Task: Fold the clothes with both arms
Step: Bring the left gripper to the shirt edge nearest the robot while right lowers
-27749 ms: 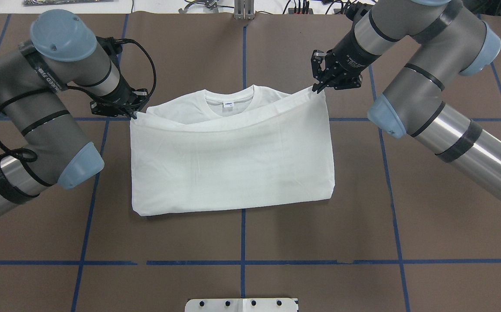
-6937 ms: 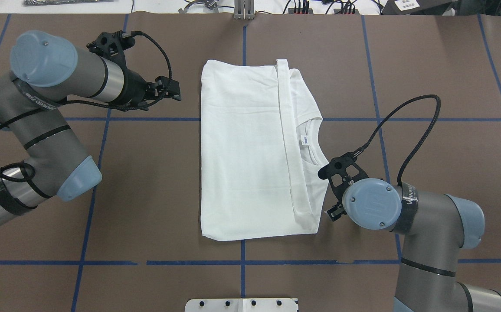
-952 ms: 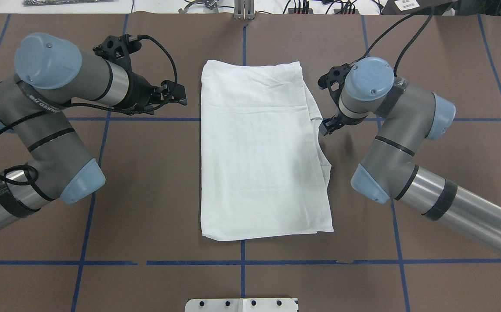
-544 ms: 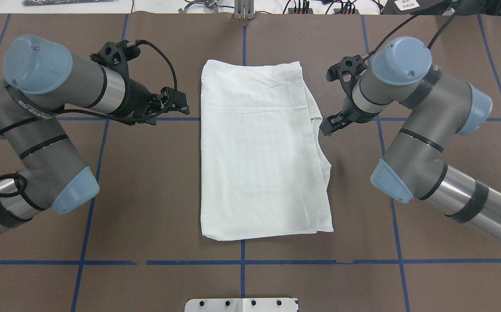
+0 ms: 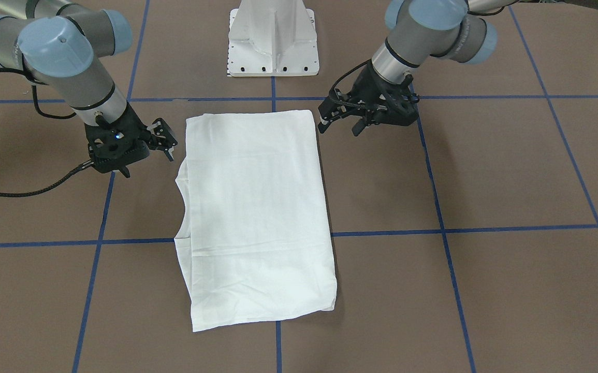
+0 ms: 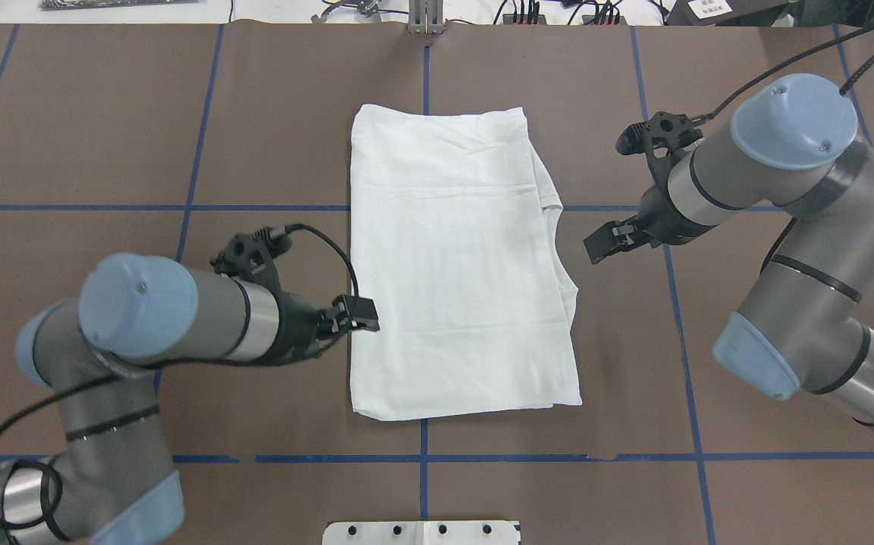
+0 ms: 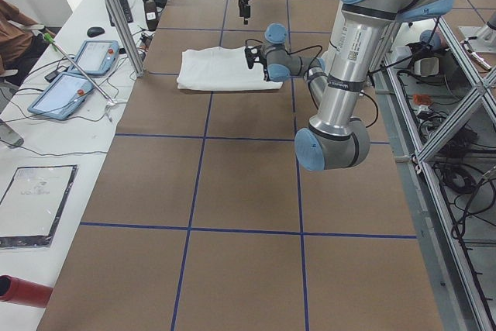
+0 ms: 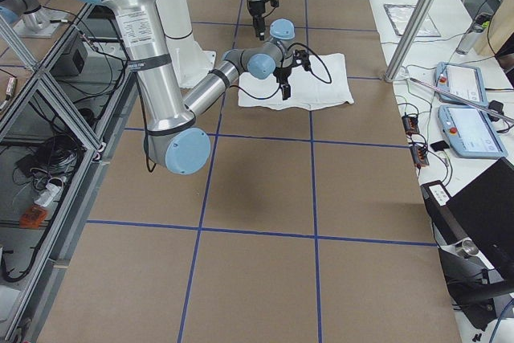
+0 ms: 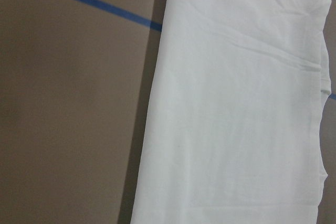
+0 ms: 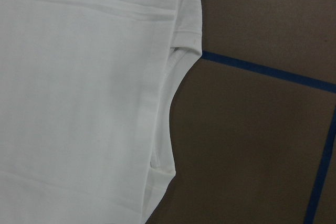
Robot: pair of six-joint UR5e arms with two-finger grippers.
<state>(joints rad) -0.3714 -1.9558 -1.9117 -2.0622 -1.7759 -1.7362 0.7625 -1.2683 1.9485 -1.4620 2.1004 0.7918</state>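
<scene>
Shirt (image 6: 452,265), folded into a long white rectangle, lies flat at the middle of the table (image 6: 255,113), the left gripper (image 6: 366,314) poised at its left edge and the right gripper (image 6: 598,246) just off its right edge, both with jaws apart and empty.

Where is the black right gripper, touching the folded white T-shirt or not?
Apart. The overhead view shows bare brown table between the black right gripper and the folded white T-shirt.

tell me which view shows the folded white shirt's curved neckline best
Right wrist-mounted: the curved neckline of the folded white shirt sits mid-frame, seam sharp. Overhead and front-facing show it small; left wrist clips it; side views too distant.
</scene>
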